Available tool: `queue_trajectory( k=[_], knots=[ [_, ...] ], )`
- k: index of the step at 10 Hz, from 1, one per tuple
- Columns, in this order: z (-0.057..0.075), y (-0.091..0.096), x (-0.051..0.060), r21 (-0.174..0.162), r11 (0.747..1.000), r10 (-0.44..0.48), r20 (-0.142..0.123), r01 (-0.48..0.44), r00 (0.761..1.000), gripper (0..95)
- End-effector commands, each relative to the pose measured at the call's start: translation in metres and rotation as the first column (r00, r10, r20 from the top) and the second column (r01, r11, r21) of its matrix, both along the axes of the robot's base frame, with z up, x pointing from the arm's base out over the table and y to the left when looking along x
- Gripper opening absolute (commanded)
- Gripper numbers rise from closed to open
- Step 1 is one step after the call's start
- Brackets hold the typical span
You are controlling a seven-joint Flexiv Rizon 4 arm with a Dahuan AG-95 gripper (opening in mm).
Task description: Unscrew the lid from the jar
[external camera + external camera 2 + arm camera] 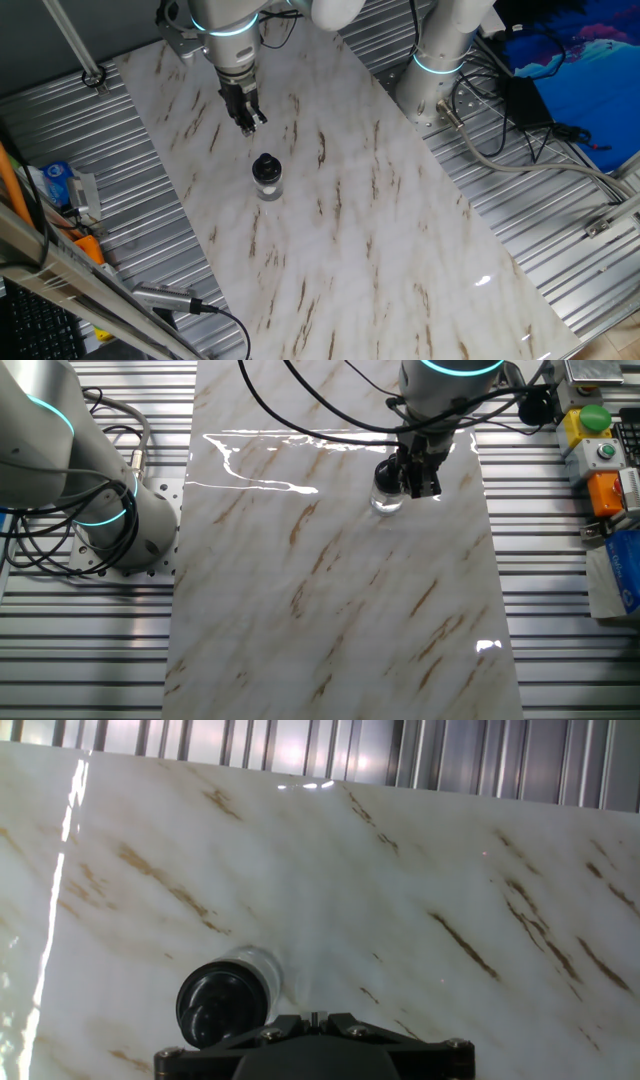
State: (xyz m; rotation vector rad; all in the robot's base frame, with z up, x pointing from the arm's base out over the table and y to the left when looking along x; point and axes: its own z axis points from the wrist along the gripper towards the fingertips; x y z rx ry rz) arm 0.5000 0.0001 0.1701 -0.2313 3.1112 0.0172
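The jar (268, 187) stands upright on the marble board (350, 230), small and clear, with the black lid (265, 166) screwed on top. My gripper (248, 121) hangs above the board a little beyond the jar and does not touch it. Its fingers are together with nothing between them. In the other fixed view the gripper (420, 478) partly covers the jar (384, 500). In the hand view the lid (222, 1005) and the jar body (262, 968) sit at lower left, beside the closed gripper (315, 1017).
A second arm's base (440, 60) stands at the board's far right corner, and it also shows in the other fixed view (110, 510) with cables. A button box (598, 435) and tools (70, 190) lie on the slatted metal table around the board.
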Motion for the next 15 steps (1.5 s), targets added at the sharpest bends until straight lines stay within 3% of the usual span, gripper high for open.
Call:
queue_trajectory(
  k=[1, 8, 15],
  knots=[
    [-0.0001, -0.0001, 0.0, -0.001, 1.0, 0.017, 0.001, -0.017, 1.0, 0.0],
    [-0.0001, -0.0001, 0.0, -0.002, 0.996, 0.088, 0.003, -0.088, 0.996, 0.0],
    [-0.0001, -0.0001, 0.0, 0.047, 0.966, 0.256, 0.009, -0.256, 0.967, 0.0]
  ],
)
